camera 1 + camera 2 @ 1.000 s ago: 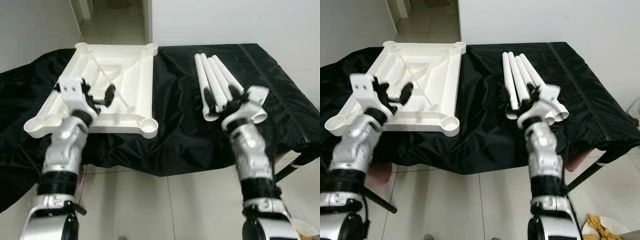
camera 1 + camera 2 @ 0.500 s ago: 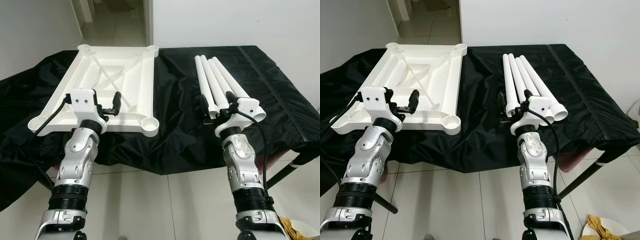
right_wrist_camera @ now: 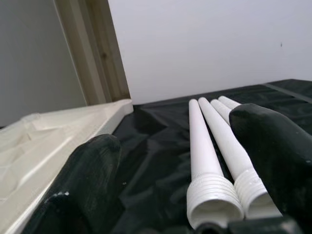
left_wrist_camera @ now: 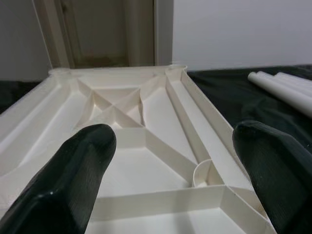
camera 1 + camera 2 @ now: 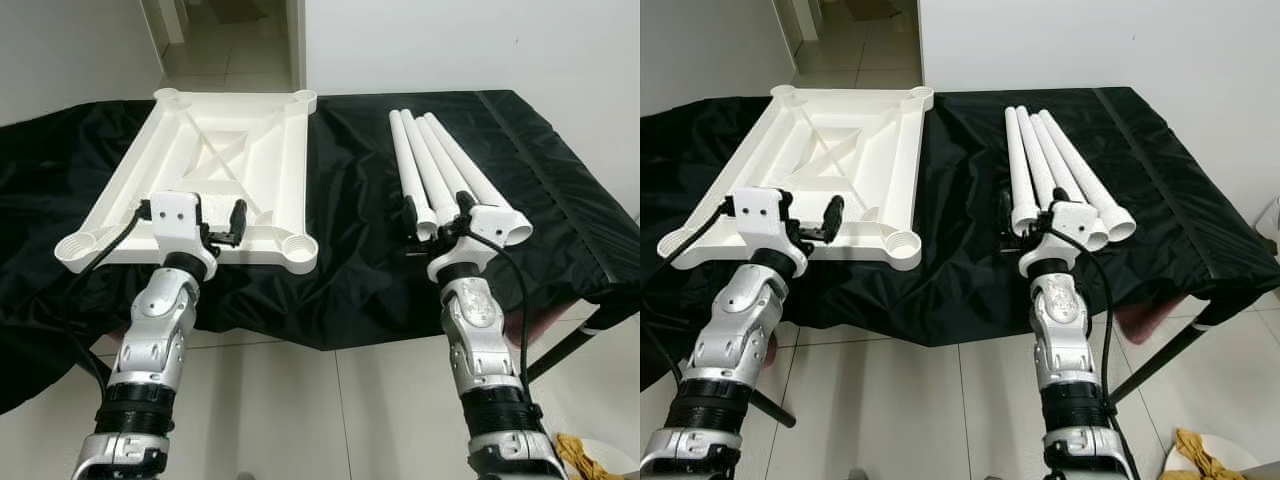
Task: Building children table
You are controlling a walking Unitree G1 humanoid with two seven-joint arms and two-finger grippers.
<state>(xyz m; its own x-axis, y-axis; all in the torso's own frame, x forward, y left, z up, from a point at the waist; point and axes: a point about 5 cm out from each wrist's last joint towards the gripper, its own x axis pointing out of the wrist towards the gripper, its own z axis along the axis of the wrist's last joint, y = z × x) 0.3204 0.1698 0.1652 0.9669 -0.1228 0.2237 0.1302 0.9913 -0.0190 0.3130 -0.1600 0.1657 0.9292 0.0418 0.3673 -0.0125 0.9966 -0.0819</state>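
Tabletop [image 5: 230,160] just beyond left end effector [image 5: 222,222]

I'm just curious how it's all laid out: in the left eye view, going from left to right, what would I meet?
Left hand → white ribbed plastic tabletop, lying upside down → bare black cloth → four white plastic table legs.

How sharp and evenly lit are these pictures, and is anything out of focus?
Eye views: sharp, even indoor light; the white tabletop and legs stand out against the glossy black cloth. Left wrist view: tabletop fairly clear, near fingers soft. Right wrist view: fingers blurred, the legs' threaded ends clear.
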